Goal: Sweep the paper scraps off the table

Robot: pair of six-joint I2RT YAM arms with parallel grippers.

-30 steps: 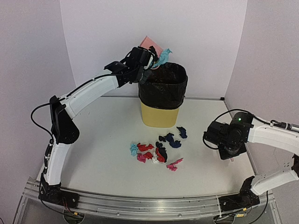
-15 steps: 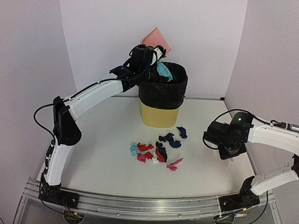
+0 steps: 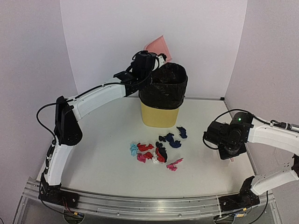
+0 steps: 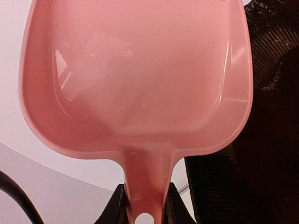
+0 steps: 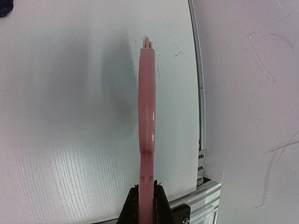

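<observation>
Several paper scraps (image 3: 156, 151) in red, pink, light blue, black and navy lie clustered mid-table (image 3: 100, 156), in front of the bin. My left gripper (image 3: 148, 59) is raised at the bin's back-left rim, shut on the handle of a pink dustpan (image 3: 158, 45). In the left wrist view the dustpan (image 4: 135, 70) is tipped up and looks empty, its handle clamped in that gripper (image 4: 145, 207). My right gripper (image 3: 229, 150) hovers low over the table's right side, shut on a pink brush (image 5: 146, 112) at its handle end (image 5: 146, 198). One navy scrap (image 5: 4, 7) shows at that view's corner.
A yellow bin (image 3: 158, 117) lined with a black bag (image 3: 163, 86) stands at the back centre. White walls close in the back and both sides. A metal rail (image 3: 149, 205) runs along the front edge, and a rail (image 5: 200, 93) borders the right edge.
The left gripper has turned and tipped the dustpan steeper over the bin. The light blue scrap that was sliding off it has dropped into the bag. The right arm has stayed still.
</observation>
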